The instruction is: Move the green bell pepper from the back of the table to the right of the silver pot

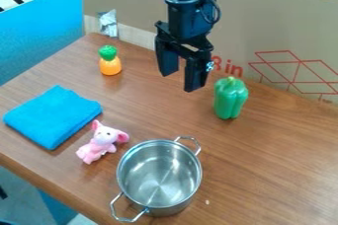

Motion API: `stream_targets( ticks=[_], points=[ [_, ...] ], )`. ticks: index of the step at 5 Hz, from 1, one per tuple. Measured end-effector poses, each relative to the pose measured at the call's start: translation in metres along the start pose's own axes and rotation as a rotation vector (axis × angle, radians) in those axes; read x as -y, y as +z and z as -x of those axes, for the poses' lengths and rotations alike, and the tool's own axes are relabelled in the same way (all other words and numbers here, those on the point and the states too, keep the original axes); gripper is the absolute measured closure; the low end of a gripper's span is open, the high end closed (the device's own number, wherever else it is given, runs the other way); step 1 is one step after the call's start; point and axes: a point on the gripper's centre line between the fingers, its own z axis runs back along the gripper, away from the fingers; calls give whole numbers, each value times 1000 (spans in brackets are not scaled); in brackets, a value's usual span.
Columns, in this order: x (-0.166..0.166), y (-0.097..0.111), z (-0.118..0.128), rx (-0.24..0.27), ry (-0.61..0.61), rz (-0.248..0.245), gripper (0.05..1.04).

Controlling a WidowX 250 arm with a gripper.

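Two spread fingers of the empty end effector [180,78] hung over the far part of the counter [277,160], left of the upright green toy bell pepper [230,99]. An off-centre touch could have toppled that pepper, its smooth sides probably offering little grip. Also present: one steel pot [160,172], one pink big-eared toy animal [102,142], one folded blue cloth [53,115], one toy pineapple [109,61].

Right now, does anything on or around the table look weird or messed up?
Mostly fine. A crumpled silvery scrap against the cardboard at the back looks like litter, and a tiny pale speck by the pot could be a crumb. I see nothing spilled or broken.
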Motion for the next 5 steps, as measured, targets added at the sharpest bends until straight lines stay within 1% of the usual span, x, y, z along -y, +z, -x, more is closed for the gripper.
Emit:
stream_targets(
  ticks=[1, 2, 3, 4, 5],
  points=[
    [0, -12, 3, -36, 2, 13, 81],
    [6, -17, 0, -9, 5, 28, 81],
    [12, -17, -4, 15, -26, 56, 81],
    [15, -10, -15, 56, -51, 40, 81],
    [19, -3, -26, 88, -84, 4, 81]
  ],
)
